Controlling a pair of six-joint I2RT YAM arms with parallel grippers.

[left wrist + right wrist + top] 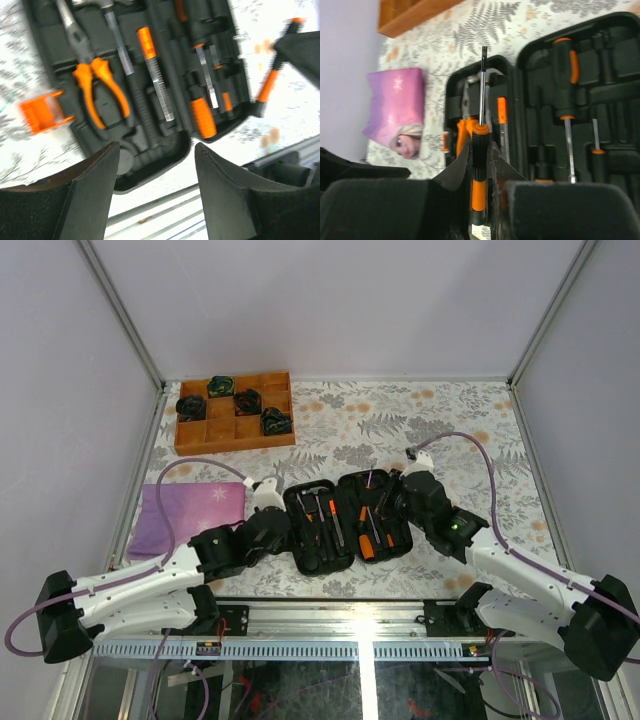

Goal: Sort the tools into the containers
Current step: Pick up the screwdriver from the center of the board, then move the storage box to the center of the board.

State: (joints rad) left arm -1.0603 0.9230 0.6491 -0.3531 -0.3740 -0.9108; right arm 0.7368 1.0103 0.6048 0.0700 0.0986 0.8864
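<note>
The black tool case (322,566) lies open and flat in the middle of the table. Several tools sit in its slots, among them orange-handled pliers (95,85) and screwdrivers (563,75). My right gripper (481,150) is shut on the black-and-orange handle of a screwdriver (480,137), held above the case with its shaft pointing away from the wrist. The left gripper (156,150) hangs open over the near corner of the case's left half (165,145), with nothing between its fingers (95,175). In the top view it sits at the case's left edge (268,530).
A brown wooden compartment tray (258,433) with dark objects stands at the back left. A purple pouch (190,512) lies left of the case. The orange latch (42,112) sticks out from the case's left side. The metal front rail (330,615) runs a little in front of the case's near edge.
</note>
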